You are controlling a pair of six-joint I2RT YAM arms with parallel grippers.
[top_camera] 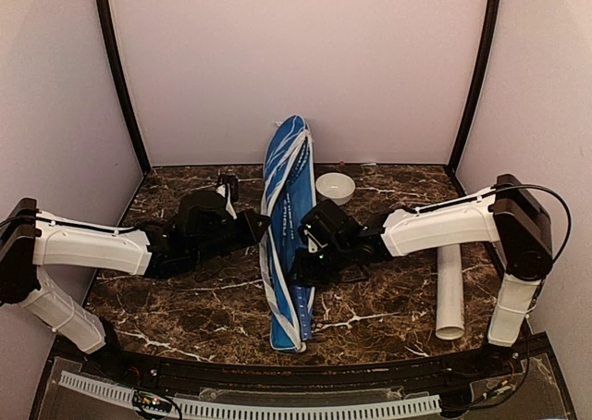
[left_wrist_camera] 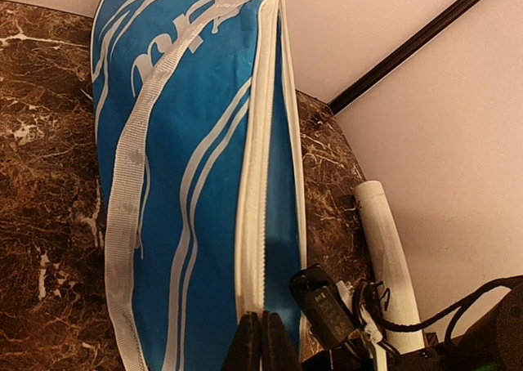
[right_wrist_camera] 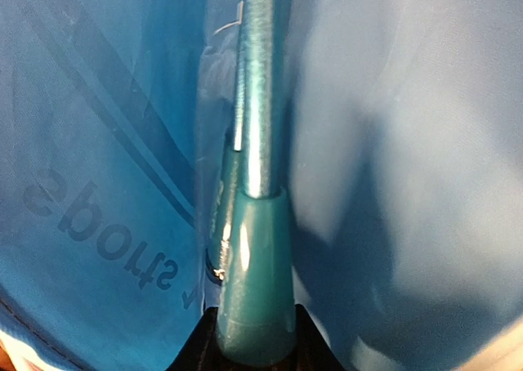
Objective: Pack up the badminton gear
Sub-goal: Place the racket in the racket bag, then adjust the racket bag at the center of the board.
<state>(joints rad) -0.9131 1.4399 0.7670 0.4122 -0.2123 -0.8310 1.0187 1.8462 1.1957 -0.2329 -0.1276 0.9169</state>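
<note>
Right gripper [right_wrist_camera: 253, 338] clamping racket [right_wrist_camera: 260, 101] — arm outstretched, low

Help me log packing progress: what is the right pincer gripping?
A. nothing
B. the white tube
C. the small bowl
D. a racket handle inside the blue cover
D: in the right wrist view the right pincer clamps a blue racket handle, with blue fabric of the cover on both sides.

I recorded: racket cover [top_camera: 285, 226] blue, white stripes and trim; racket handle [right_wrist_camera: 253, 281] teal; tube [top_camera: 450, 295] and bowl [top_camera: 335, 187] white; desk [top_camera: 185, 300] dark brown, white-veined.
</note>
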